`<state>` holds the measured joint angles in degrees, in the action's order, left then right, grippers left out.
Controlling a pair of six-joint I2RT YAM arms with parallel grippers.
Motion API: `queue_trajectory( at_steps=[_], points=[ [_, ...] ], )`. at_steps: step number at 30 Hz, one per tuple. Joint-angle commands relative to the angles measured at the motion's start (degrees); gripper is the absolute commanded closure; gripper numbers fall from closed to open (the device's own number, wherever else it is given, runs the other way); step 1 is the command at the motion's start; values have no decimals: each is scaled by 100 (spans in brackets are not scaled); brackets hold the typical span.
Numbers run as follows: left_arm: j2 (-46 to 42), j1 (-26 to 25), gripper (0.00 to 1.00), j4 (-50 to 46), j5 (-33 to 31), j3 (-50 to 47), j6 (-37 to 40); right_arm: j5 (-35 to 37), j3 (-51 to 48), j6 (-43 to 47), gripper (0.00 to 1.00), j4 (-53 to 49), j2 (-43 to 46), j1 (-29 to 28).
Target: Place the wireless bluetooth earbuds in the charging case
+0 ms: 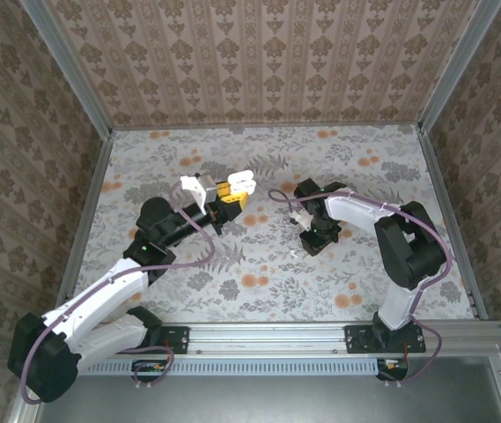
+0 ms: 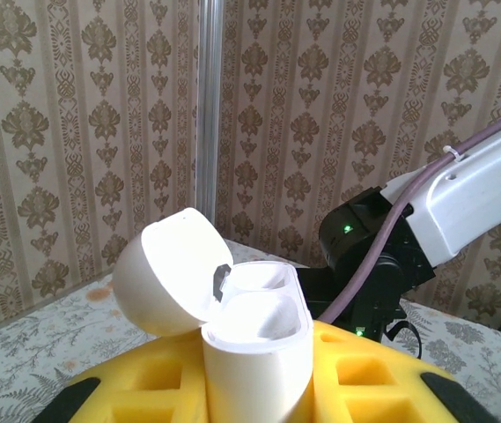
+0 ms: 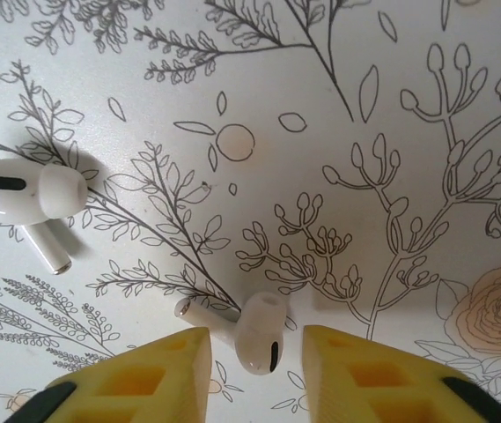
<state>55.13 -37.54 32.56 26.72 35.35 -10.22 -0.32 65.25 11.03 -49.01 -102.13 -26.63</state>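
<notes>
The left gripper (image 1: 230,196) hangs above the middle of the floral table (image 1: 364,167); its yellow fingers (image 2: 373,379) are clamped on either side of the white charging case (image 2: 259,352). The case stands upright in that grip; its lid (image 2: 166,273) is swung open to the left in the left wrist view; the right arm (image 2: 470,185) shows beyond it.

The right gripper (image 3: 254,344) points down at the table, to the right of the case; its jaws stand narrowly apart and straddle one white earbud (image 3: 257,333), which lies on the table with a thin gap on each side; its stem points left past one fingertip. The second earbud (image 3: 25,196) lies on the table up and to the left in the right wrist view, well apart from both fingers, its stem running down and right.
</notes>
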Motion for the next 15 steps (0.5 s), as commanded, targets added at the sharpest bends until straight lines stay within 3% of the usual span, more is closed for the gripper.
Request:
queue_trajectory(
  at_steps=[1,6,8,11,15],
  points=[
    [-197,-23,75,60,-92,-15,169,150,79,-9,62,-26,176,-15],
    [-316,-25,75,-41,-141,-31,236,192,-21,-1225,55,-164,595,17],
    [-335,-17,76,-87,-141,-25,282,201,-21,-2463,48,-178,771,130],
    [-314,-12,75,-59,-163,-28,298,-5,-184,-4482,47,-183,899,308],
    [-269,-17,76,-12,-132,-38,325,-149,-1046,-6394,47,824,1399,172]
  ],
)
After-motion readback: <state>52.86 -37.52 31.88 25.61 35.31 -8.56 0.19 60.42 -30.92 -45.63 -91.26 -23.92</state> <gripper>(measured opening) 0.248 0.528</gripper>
